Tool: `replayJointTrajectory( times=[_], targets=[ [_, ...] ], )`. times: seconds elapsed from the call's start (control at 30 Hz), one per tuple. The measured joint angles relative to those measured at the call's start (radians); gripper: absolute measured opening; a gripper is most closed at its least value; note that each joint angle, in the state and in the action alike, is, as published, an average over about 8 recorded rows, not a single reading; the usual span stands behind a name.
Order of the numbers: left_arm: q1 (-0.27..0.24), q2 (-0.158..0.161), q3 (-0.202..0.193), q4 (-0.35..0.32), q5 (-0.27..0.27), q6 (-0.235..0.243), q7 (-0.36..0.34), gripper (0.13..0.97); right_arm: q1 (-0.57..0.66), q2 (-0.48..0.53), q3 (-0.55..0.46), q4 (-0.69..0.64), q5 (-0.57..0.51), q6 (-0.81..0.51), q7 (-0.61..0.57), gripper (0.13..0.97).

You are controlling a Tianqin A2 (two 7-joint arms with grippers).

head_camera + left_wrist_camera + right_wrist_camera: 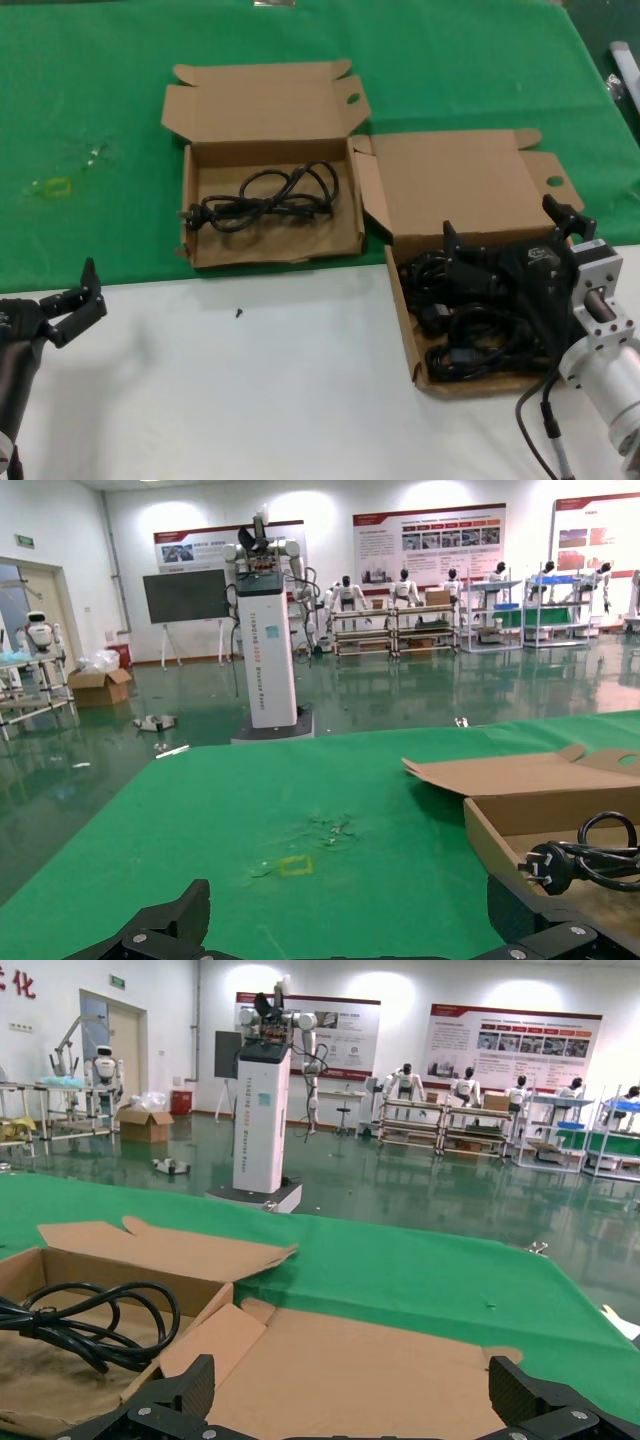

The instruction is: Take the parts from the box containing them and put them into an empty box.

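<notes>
Left gripper (82,296): parked low over the white table (250,380) at the robot's left side, fingers spread wide, holding nothing. In its wrist view the two fingertips (180,910) stand well apart, with the green cloth (300,810) beyond them.

Ahead of and to the right of that gripper, on the green cloth, stands the left cardboard box (270,215), lid folded back. One coiled black power cord (265,198) lies flat on its floor, plug toward the box's left wall. The left wrist view shows the same plug (545,865) just inside the box's near corner.

A small dark speck (238,312) lies on the white table between the two grippers, apart from both.

Right cardboard box (470,185): lid open and lying back, directly beneath the right gripper. It holds a heap of black cords (480,345), tangled together; the count cannot be told.

Right gripper (505,235): positioned over the heap in the right box, fingers set wide, nothing gripped. In its wrist view the fingertips (190,1385) stand well apart above the box lid.
</notes>
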Motion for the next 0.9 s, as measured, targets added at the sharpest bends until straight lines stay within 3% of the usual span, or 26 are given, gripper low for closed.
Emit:
replayJointTrajectory(
  times=[0.9],
  targets=[
    [0.0, 0.0, 0.0, 0.0, 0.0, 0.0, 0.0, 0.966, 0.0, 0.0, 0.0, 0.0, 0.0, 0.0, 0.0, 0.966]
  ],
)
